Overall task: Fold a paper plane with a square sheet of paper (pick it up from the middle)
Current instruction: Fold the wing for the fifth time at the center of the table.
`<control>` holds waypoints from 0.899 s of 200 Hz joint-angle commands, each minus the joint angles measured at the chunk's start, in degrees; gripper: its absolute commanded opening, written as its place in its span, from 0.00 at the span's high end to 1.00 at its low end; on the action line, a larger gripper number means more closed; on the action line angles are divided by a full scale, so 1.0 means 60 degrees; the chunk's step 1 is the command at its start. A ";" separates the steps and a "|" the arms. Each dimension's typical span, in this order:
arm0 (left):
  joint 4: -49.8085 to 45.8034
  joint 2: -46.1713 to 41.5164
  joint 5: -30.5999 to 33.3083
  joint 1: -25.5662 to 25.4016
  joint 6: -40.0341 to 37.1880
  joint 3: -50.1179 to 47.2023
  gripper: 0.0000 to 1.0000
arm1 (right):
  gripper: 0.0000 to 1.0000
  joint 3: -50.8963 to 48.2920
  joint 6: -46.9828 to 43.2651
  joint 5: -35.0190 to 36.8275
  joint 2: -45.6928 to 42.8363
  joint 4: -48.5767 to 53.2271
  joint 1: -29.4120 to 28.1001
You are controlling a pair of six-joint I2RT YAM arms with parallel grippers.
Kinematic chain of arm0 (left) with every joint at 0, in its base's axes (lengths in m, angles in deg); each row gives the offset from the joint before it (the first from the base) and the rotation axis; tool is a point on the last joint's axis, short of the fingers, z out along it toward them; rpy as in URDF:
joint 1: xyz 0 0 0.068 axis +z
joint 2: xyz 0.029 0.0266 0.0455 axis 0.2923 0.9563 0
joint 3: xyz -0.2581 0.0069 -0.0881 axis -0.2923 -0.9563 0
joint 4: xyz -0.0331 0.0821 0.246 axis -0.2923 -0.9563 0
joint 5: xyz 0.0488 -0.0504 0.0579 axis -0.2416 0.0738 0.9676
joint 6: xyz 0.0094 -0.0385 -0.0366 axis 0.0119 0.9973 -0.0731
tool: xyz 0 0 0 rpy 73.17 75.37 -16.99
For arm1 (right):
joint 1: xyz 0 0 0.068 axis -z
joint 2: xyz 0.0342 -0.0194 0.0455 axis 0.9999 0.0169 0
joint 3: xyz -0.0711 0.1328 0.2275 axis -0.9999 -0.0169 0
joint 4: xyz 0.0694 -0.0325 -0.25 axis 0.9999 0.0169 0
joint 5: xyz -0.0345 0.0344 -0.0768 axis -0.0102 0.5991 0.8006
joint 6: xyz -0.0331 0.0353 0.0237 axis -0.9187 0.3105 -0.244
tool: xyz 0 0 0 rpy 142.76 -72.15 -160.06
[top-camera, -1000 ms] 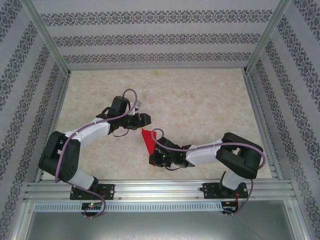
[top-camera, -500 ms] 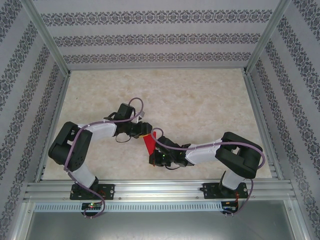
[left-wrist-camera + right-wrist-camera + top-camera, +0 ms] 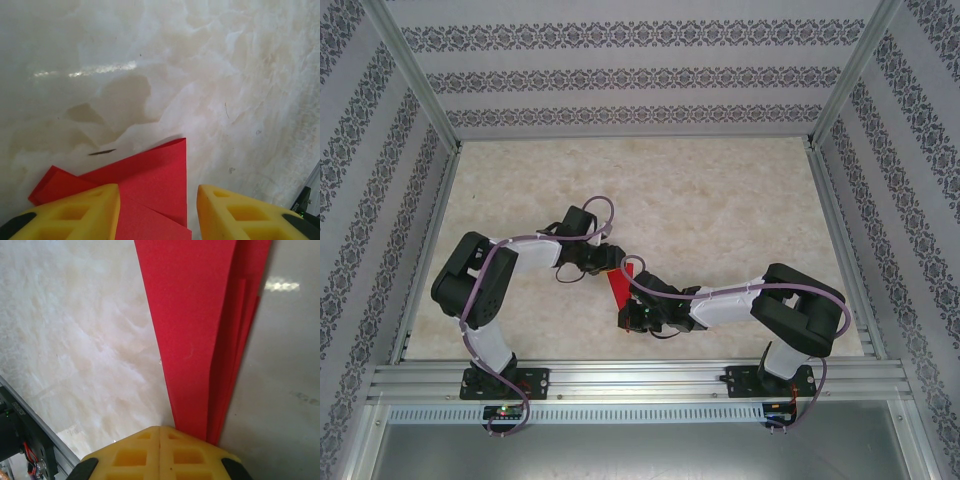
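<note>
Vs 1 s ago: left arm's elbow has swung in twd centre and the left gripper (image 3: 608, 262) is now at the paper's far end; right arm unchanged. Paper plane (image 3: 618, 286): bright red, thin, matte, folded into a narrow layered wedge w/ sharp creases. It sits mid-worktop (image 3: 740, 200) (pale, glossy, marbled) btwn both grippers. Left jaws, w/ yellow cut-out pads (image 3: 75, 210), are spread either side of the red sheet. Right gripper (image 3: 160, 432) jaws are pressed together, pinching the plane's narrow end.

folded red paper (image 3: 200, 315): far end cut off at top | near tip hidden inside right pincer (image 3: 160, 435)
</note>
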 commanded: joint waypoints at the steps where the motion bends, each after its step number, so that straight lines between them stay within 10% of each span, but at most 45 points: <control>1: -0.0084 0.0173 0.0771 0.0289 -0.0530 0.0412 0.54 | 1.00 -0.0429 -0.0244 -0.0099 0.0245 0.2004 0.0082; 119: -0.0940 -0.2530 0.0819 0.0683 0.0134 0.0220 0.53 | 1.00 0.0495 -0.2664 -0.0665 0.0334 0.2690 0.0687; 180: -0.0414 -0.3087 0.0037 -0.0602 0.0465 -0.1132 0.67 | 1.00 0.0932 -0.4121 -0.0851 0.0110 0.2737 0.1149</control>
